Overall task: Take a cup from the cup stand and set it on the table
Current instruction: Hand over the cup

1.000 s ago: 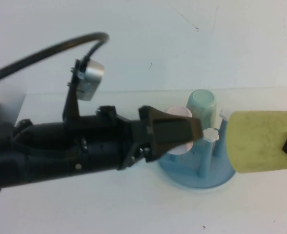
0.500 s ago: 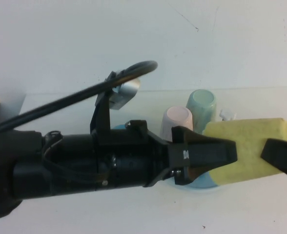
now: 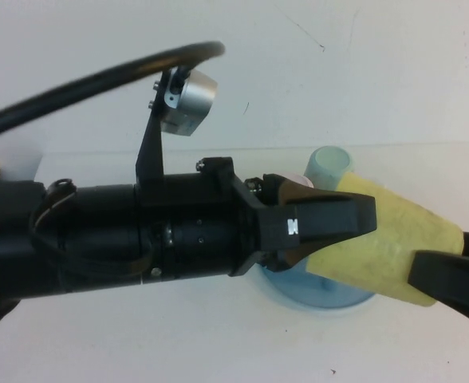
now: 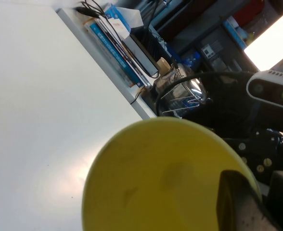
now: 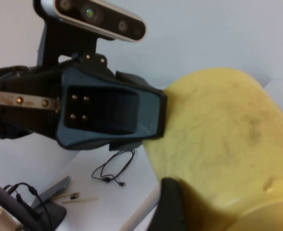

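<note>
The pale-yellow cup (image 3: 390, 243) lies on its side in the air over the blue cup stand (image 3: 322, 297), held between both grippers. My left gripper (image 3: 354, 223) reaches in from the left and is shut on the cup's near end. In the left wrist view the cup (image 4: 156, 183) fills the lower middle of the frame, and its edge sits between the fingers (image 4: 235, 202). My right gripper (image 3: 430, 279) holds the cup's other end at the lower right. In the right wrist view one finger (image 5: 173, 207) presses the cup (image 5: 228, 144), with the left gripper (image 5: 110, 113) beyond it.
A light-blue cup (image 3: 330, 163) stands upside down on a peg at the back of the stand. A sliver of a pale-pink cup (image 3: 298, 179) shows behind the left gripper. The white table (image 3: 179, 343) lies around the stand. My left arm hides most of the stand.
The cup moved left toward the stand and tilted, its right end dropping. My left gripper advanced and closed on the cup's near end. The right gripper sank lower.
</note>
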